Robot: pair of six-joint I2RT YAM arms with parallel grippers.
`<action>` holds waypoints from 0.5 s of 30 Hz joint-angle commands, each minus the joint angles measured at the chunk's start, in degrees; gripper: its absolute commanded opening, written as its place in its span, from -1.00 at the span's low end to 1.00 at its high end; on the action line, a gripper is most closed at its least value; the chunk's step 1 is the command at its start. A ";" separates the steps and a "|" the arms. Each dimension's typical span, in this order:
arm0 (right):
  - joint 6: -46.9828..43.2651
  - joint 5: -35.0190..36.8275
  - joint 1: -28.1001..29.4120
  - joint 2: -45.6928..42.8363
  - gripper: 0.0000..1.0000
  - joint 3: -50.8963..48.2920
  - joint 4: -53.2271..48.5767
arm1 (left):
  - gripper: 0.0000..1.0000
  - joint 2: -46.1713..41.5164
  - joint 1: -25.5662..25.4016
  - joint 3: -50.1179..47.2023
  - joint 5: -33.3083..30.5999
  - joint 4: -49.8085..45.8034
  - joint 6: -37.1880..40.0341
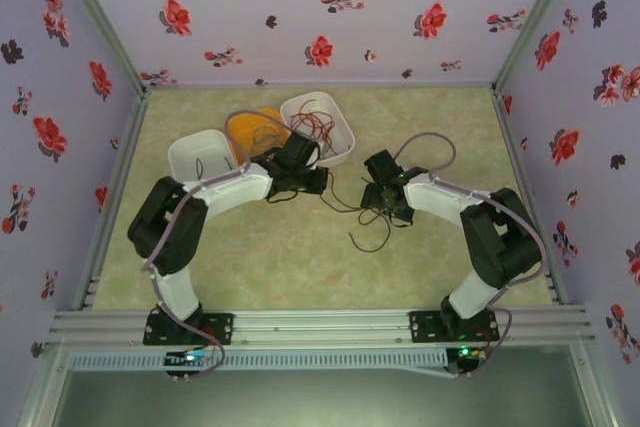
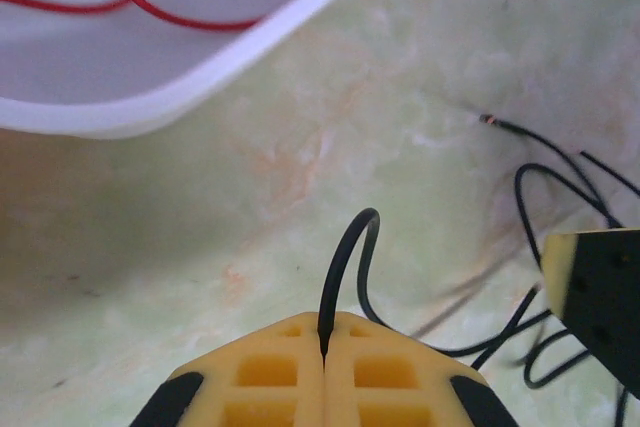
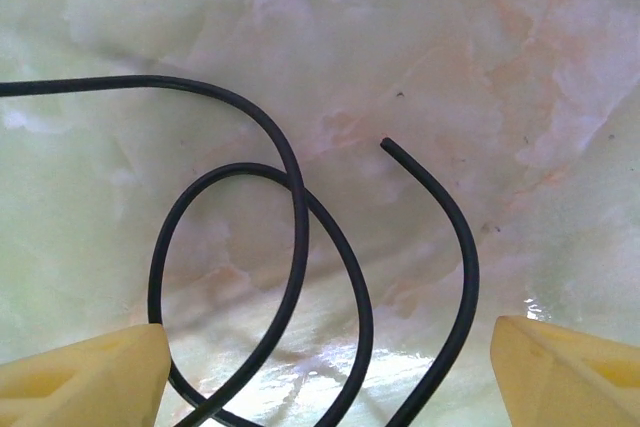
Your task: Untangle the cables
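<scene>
The left pincer (image 2: 323,347) is clenched on a black cable (image 2: 345,247). In the left wrist view its two yellow fingers (image 2: 265,372) meet with no gap, and the thin wire comes up out of the seam between them, arches over and runs down to the tabletop (image 2: 330,117). More loops of black wire lie on the surface to the right of the arch. One loose end with a bare tip lies further out.

From above, the left pincer (image 1: 320,183) sits just in front of the white bin (image 1: 345,142), left of the tabletop's middle and nearer the far edge than the near one. Red cables (image 1: 318,119) lie coiled inside that bin, and the left wrist camera shows them as red curves (image 2: 150,9) behind the bin's rim (image 2: 200,87). An orange bowl (image 1: 245,132) stands beside the bin on its left. A second white bin (image 1: 190,152) stands further left, towards the left edge.

The right pincer (image 1: 385,202) is released and holds nothing. In its own wrist view the pale yellow fingers (image 3: 90,377) stand wide apart at the two lower corners, right pincer (image 3: 325,342) above a loop of black cable (image 3: 298,217) lying flat on the tabletop, with a free cut end beside the loop. Black strands (image 1: 352,212) trail across the middle of the tabletop between the two pincers and a little towards the near edge.
</scene>
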 commanded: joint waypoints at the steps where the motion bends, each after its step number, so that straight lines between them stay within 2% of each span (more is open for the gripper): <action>1: -0.70 2.06 -0.42 0.67 0.68 -0.31 -0.86 | -1.00 -5.48 1.29 -2.05 -4.75 -1.59 1.51; 15: -0.43 1.45 -0.94 2.07 0.63 -1.47 0.37 | -1.00 -18.20 4.32 -8.46 -9.14 0.22 2.60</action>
